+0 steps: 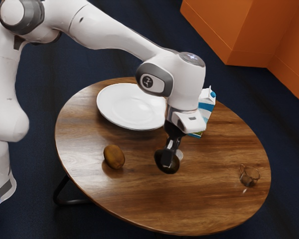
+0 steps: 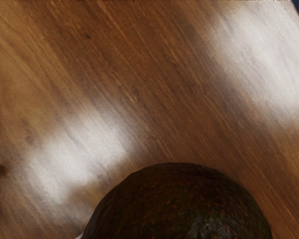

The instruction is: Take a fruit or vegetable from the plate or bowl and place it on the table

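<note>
My gripper (image 1: 167, 155) is over the table's middle in the exterior view, shut on a dark avocado (image 1: 174, 166). One finger lies across the avocado's near side; the far one is mostly hidden behind it. The dark rounded top of the avocado (image 2: 179, 204) looms large at the wrist view's lower edge, against the wooden table (image 2: 154, 99). Whether it touches the wood I cannot tell. A white plate (image 1: 132, 105) with nothing on it stands on the table (image 1: 209, 204). A brown kiwi (image 1: 114, 157) lies on the wood, apart from the plate and the avocado.
Behind my hand stands a blue and white carton (image 1: 207, 105). A small clear glass (image 1: 249, 176) is near the table's edge at the exterior view's right. Something small and pale (image 1: 179, 155) shows just behind the avocado.
</note>
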Controlling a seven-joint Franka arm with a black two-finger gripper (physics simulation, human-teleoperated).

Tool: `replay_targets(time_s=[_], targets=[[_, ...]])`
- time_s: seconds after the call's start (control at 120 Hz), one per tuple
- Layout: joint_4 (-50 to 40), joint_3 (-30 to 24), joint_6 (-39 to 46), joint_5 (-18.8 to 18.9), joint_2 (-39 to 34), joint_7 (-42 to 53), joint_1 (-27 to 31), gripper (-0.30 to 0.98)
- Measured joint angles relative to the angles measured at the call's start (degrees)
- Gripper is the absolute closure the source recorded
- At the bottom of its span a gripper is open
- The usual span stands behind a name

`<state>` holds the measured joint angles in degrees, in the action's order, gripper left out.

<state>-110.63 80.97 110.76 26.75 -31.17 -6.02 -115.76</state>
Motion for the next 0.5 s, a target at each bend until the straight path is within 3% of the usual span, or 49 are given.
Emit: replay_targets(time_s=[0.15, 0.283, 0.358, 0.5], targets=[[-0.58, 1.42, 1.72, -0.84, -0.38, -0.53, -4.48, 0.51], [-2.17, 2.09, -0.59, -4.46, -0.33, -0.90, -5.94, 0.50], [-3.46, 3.16, -1.96, -6.11, -0.12, -0.70, -6.65, 0.29], [-3.90, 5.43, -3.90, -7.46, 1.05, -0.27, -7.30, 0.13]])
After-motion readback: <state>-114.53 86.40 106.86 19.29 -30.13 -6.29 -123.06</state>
